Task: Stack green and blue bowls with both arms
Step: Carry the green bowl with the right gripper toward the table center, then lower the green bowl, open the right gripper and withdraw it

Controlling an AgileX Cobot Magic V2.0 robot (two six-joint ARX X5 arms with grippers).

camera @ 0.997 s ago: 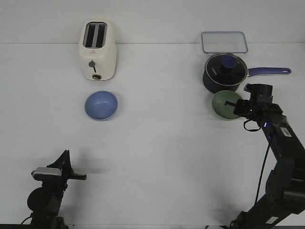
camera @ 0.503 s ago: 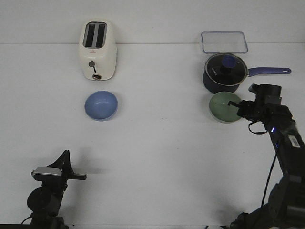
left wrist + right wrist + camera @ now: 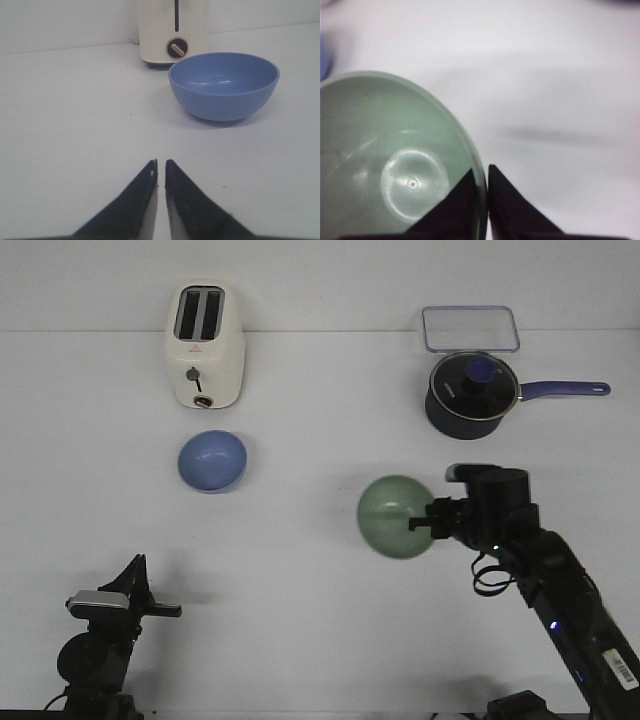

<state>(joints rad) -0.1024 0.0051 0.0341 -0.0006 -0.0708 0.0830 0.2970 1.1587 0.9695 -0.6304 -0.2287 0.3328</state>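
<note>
The pale green bowl [image 3: 393, 517] hangs above the table at centre right, held by its rim in my right gripper [image 3: 430, 521], which is shut on it. In the right wrist view the bowl [image 3: 395, 165] fills the frame's left part, its rim pinched between the two fingers [image 3: 483, 172]. The periwinkle blue bowl [image 3: 212, 461] sits upright on the table in front of the toaster. It also shows in the left wrist view [image 3: 223, 85], well ahead of my left gripper [image 3: 161, 162]. The left gripper [image 3: 165, 610] is shut and empty, low at the front left.
A cream toaster [image 3: 205, 344] stands behind the blue bowl. A dark navy saucepan with a glass lid [image 3: 472, 392] and a purple handle sits at the back right. A clear rectangular container [image 3: 470, 328] lies behind it.
My right gripper has lifted the green bowl from beside the saucepan and carried it left and toward the front. The bowl is still open side up. The left arm has not moved.
</note>
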